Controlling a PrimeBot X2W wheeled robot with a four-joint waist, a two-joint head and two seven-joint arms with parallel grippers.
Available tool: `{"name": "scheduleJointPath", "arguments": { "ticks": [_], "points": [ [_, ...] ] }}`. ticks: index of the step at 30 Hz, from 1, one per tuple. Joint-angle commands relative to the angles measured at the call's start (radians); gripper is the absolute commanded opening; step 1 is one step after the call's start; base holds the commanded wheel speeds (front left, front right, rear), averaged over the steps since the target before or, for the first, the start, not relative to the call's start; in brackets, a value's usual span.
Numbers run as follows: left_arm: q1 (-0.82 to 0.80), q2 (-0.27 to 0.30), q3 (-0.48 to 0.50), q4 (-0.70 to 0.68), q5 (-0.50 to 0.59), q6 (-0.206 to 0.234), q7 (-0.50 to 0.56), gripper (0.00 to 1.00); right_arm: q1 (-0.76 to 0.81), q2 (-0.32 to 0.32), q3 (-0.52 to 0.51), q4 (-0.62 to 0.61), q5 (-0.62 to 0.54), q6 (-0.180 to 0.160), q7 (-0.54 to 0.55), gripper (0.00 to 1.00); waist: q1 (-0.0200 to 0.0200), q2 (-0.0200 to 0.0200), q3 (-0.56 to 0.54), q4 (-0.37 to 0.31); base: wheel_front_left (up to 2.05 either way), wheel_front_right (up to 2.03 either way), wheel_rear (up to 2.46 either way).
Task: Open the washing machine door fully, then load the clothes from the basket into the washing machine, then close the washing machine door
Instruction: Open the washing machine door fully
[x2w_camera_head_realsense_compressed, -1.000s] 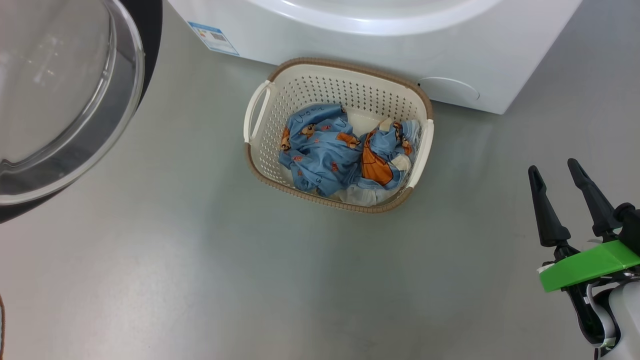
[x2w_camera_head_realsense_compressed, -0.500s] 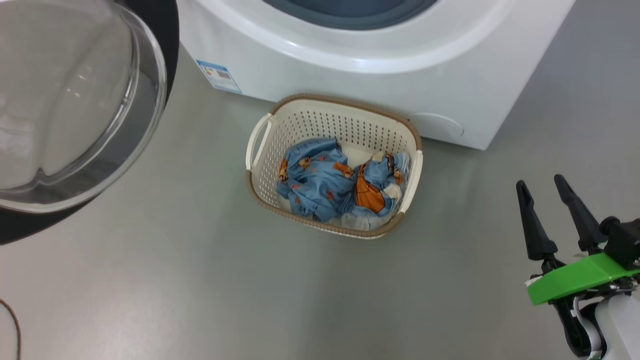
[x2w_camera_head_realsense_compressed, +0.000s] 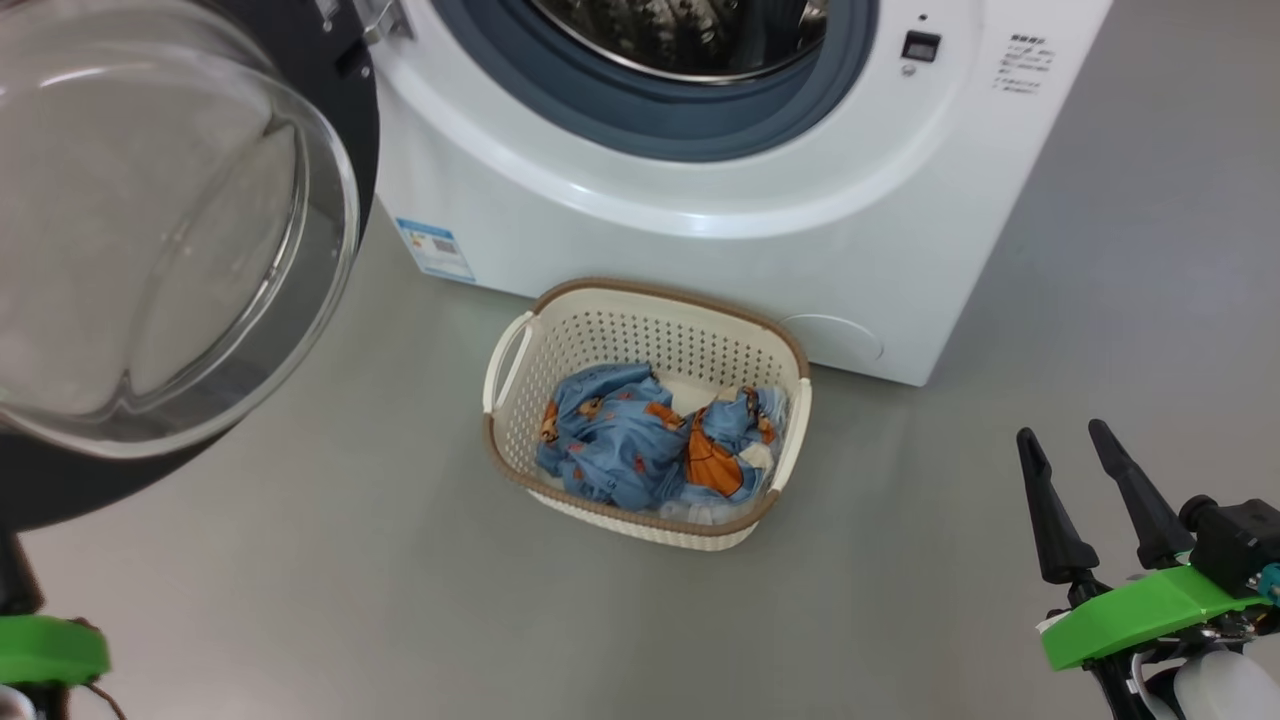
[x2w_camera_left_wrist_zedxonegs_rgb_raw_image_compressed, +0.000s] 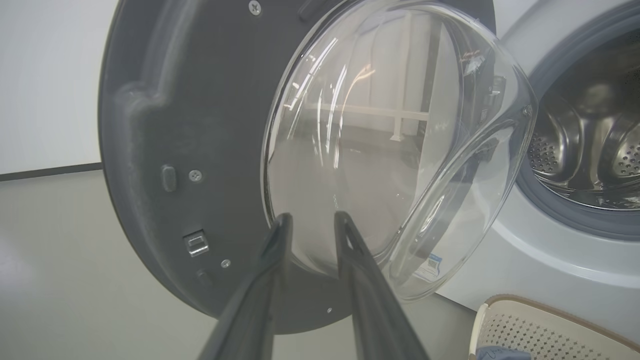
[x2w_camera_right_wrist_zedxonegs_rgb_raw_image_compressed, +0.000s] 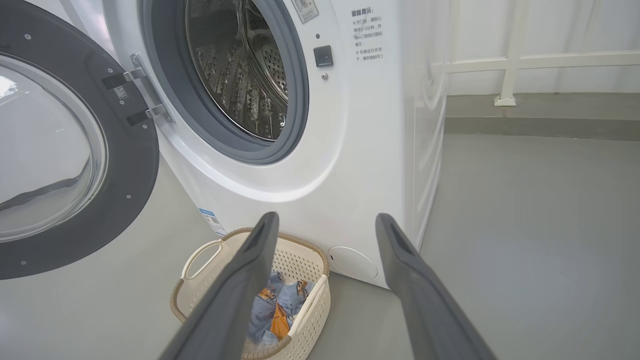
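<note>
At the washer's (x2w_camera_head_realsense_compressed: 700, 250) foot, clothes (x2w_camera_head_realsense_compressed: 620, 455) lie in the basket (x2w_camera_head_realsense_compressed: 640, 292), with the door (x2w_camera_head_realsense_compressed: 180, 230) swung open at 10 o'clock. Left gripper (x2w_camera_left_wrist_zedxonegs_rgb_raw_image_compressed: 311, 220) and right gripper (x2w_camera_head_realsense_compressed: 1061, 432) stand spread and empty. The left one, close by, could clip the door. Bare floor (x2w_camera_head_realsense_compressed: 400, 600) lies free from 3 to 8 o'clock.

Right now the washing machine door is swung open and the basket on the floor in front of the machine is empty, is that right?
Not quite: the basket is not empty. The head view shows the light blue clothes bundled inside it. The rest stands: the washing machine door is swung open and the basket sits on the floor in front of the washing machine.
</note>
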Motion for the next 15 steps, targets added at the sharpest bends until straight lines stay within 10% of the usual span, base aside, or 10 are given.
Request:
{"name": "scheduleJointPath", "arguments": {
  "ticks": [1,15],
  "points": [
    [0.025,0.036,-0.008,-0.056,-0.012,0.001,-0.006,0.56,0.010,-0.004,0.021,-0.024,0.011,0.006,-0.012,1.00,0.0002,0.0000,-0.032,-0.030,0.00,0.00,0.00],
    [0.143,0.018,-0.177,-0.205,-0.028,0.001,-0.006,0.99,0.033,0.023,0.026,-0.027,0.022,0.006,-0.012,1.00,0.0002,0.0000,-0.072,-0.151,0.00,0.00,0.00]
  ]
}}
